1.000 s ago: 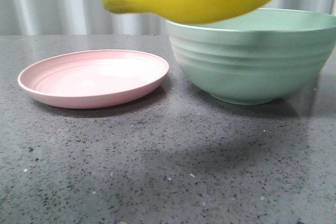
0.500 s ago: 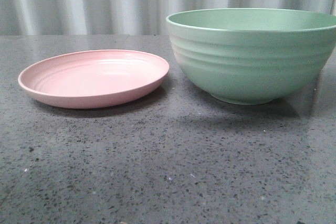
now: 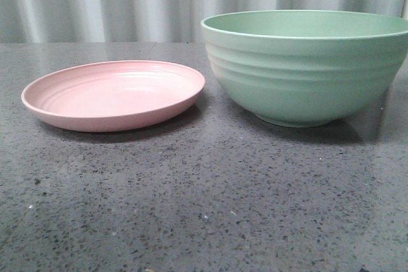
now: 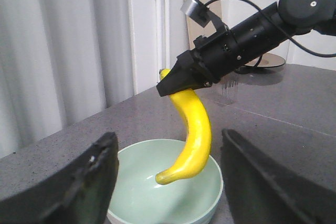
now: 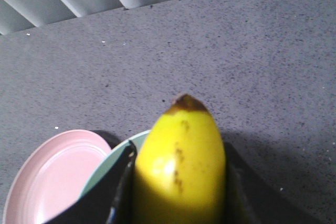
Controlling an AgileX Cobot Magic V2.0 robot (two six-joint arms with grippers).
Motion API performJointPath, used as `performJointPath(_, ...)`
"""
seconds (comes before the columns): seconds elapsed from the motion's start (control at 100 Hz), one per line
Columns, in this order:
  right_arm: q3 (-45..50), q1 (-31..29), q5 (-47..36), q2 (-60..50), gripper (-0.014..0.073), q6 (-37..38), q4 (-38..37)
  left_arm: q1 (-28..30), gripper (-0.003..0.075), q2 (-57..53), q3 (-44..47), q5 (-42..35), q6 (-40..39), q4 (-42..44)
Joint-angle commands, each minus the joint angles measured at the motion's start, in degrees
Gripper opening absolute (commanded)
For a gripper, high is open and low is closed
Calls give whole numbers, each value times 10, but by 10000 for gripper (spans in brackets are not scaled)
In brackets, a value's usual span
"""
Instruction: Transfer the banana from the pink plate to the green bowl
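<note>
1. The right hand (image 4: 178, 80) is clamped on the banana (image 4: 193, 137) — it hangs over the green bowl (image 4: 165, 192).
2. The left hand (image 4: 168, 182) is spread apart.
3. The pink plate (image 3: 115, 93) sits bare on the bench (image 3: 204, 208).

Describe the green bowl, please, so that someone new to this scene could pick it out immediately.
On the speckled grey table, in the front view, two dishes sit side by side before a pale curtain. The green bowl is the right-hand one, under the banana that the right gripper holds over it. Unlike the shallow pink plate, it is deep, mint green and ribbed outside.
</note>
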Motion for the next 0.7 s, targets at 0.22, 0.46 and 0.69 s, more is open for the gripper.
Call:
performJointPath(0.22,-21,-2,-49,49,126,-6,2,0,387,0,-14,-50,-5,-7)
performJointPath(0.46,-21,-2,-34,74,440,-8,2,0,387,0,-14,-50,-5,-8)
performJointPath(0.69,-21,-2,-43,69,503,-8,2,0,387,0,-14,-59,-5,-8)
